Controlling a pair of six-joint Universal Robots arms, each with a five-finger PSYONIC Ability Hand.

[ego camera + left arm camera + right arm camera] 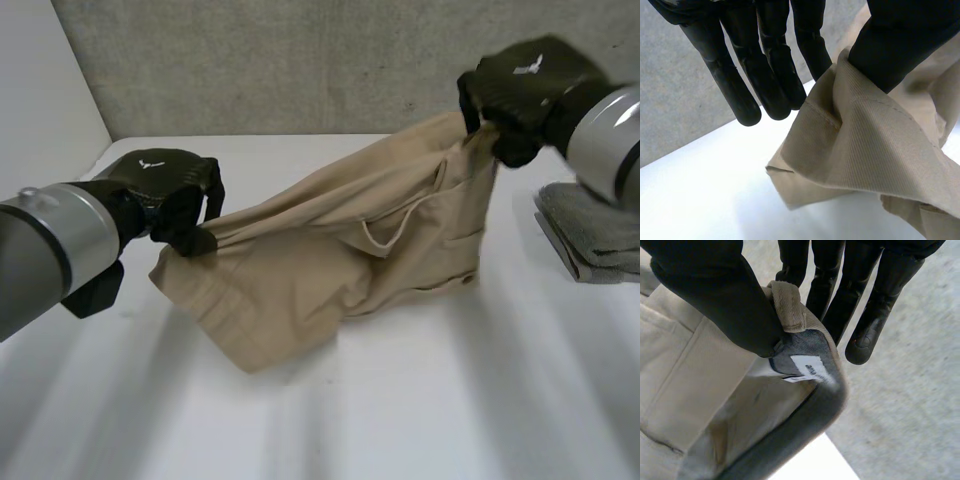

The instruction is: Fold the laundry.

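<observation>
A pair of tan trousers (340,260) is stretched between my two hands above the white table (420,400), its lower part hanging in the air above the surface. My left hand (175,200) pinches one end of the cloth well above the table; in the left wrist view the thumb (900,45) presses tan cloth (865,145) against a finger. My right hand (520,90) holds the waistband high at the back right. The right wrist view shows its thumb (715,295) and fingers (830,290) clamped on the waistband (800,340), with a white label (807,367) inside.
A folded grey cloth (595,235) lies at the table's right edge, under my right arm. A grey wall (300,60) stands behind the table. Bare table surface stretches in front of the trousers.
</observation>
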